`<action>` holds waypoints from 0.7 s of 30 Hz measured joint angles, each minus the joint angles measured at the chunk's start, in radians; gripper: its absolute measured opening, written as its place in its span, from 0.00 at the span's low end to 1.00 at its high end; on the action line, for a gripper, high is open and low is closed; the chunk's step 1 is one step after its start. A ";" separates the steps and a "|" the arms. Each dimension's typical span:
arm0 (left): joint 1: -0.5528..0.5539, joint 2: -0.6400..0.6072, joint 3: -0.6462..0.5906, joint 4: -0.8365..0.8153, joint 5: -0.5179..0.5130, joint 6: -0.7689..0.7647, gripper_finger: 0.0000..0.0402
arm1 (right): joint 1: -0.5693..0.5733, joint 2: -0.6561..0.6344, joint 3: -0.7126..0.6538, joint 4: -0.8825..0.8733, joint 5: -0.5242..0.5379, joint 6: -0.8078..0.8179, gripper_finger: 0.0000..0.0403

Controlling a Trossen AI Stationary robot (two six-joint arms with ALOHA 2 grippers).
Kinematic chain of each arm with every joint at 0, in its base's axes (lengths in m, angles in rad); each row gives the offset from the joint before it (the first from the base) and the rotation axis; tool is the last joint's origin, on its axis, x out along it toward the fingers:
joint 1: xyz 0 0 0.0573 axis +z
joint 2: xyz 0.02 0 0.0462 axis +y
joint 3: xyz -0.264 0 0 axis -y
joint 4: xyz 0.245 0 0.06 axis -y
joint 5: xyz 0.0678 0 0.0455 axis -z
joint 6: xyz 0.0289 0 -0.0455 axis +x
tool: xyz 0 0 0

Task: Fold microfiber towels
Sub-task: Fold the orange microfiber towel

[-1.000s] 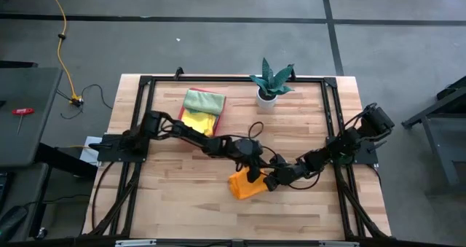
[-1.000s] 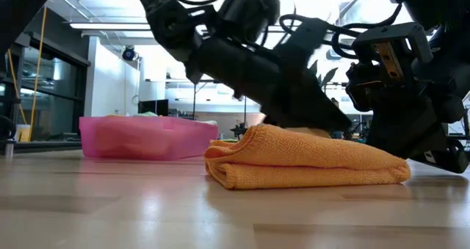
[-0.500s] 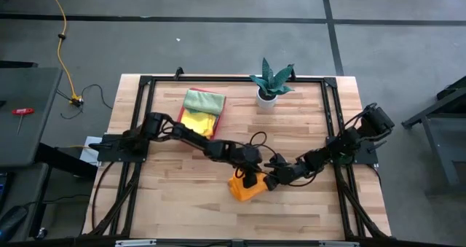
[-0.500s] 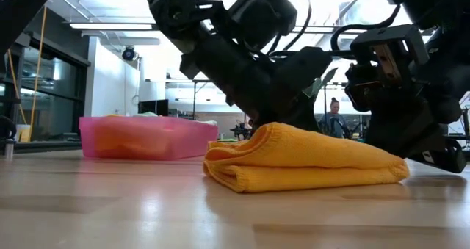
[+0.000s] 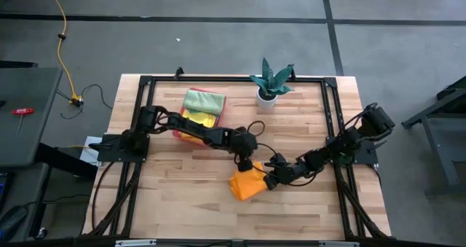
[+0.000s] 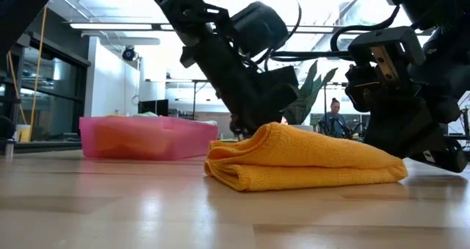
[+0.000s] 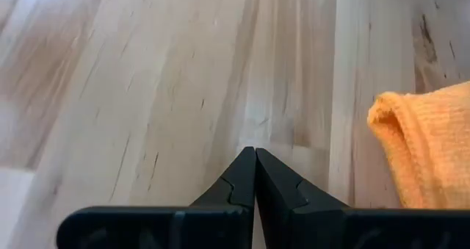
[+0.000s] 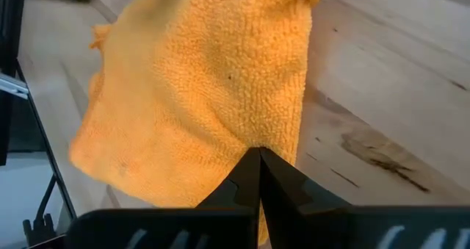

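high view: the orange towel (image 5: pixel 247 184) lies folded into a thick bundle near the middle of the wooden table (image 5: pixel 175 203), toward its front edge, with both arms reaching in over it. the left gripper (image 5: pixel 245 163) hangs just at the bundle's far edge, its two fingers pressed together with nothing between them; in the left wrist view the closed tips point at bare wood with the towel's rolled edge off to one side. the right gripper (image 5: pixel 271 180) sits at the bundle's right side, jaws likewise closed and empty, its tips resting at or just over the cloth in the right wrist view; whether they press on it cannot be told.

at the table's far left, the pink tray (image 5: pixel 215 117) holds the other towels (image 5: pixel 202 106), a green one on top of a yellow one; how many lie beneath cannot be told. a potted plant (image 5: pixel 271 83) stands at the back. from the low view the orange bundle shows rounded, doubled layers, loosely stacked rather than crisp.

the fold on this towel looks essentially done, so the step in hand appears to be the finish of it. the next move likely calls for one gripper to open and take the bundle through all its layers, so it can go to the tray without springing apart.
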 joint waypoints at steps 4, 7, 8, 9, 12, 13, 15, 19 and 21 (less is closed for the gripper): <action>0.026 -0.029 -0.008 -0.010 0.087 -0.029 0.00 | 0.000 0.000 0.000 -0.003 -0.004 0.000 0.00; 0.034 -0.049 -0.011 0.145 0.234 -0.040 0.00 | 0.000 0.000 0.000 -0.003 -0.005 -0.002 0.00; 0.034 -0.060 -0.008 0.204 0.297 -0.053 0.00 | 0.000 0.000 0.000 -0.003 -0.005 -0.003 0.00; 0.032 -0.064 -0.001 0.258 0.337 -0.074 0.00 | 0.000 0.000 0.000 -0.004 -0.004 -0.003 0.00; 0.028 -0.030 0.037 0.253 0.350 -0.116 0.00 | 0.000 0.000 0.000 -0.004 -0.004 -0.004 0.00; 0.027 -0.007 0.055 0.225 0.361 -0.129 0.00 | 0.000 0.000 0.000 -0.004 -0.004 -0.004 0.00; 0.031 0.026 0.105 0.173 0.387 -0.150 0.00 | 0.000 0.000 0.000 -0.004 -0.004 -0.003 0.00; 0.030 0.075 0.205 0.060 0.445 -0.141 0.00 | 0.000 0.000 0.000 -0.004 -0.004 -0.003 0.00; 0.022 0.102 0.222 0.028 0.474 -0.123 0.00 | 0.000 0.000 0.000 -0.004 -0.004 -0.004 0.00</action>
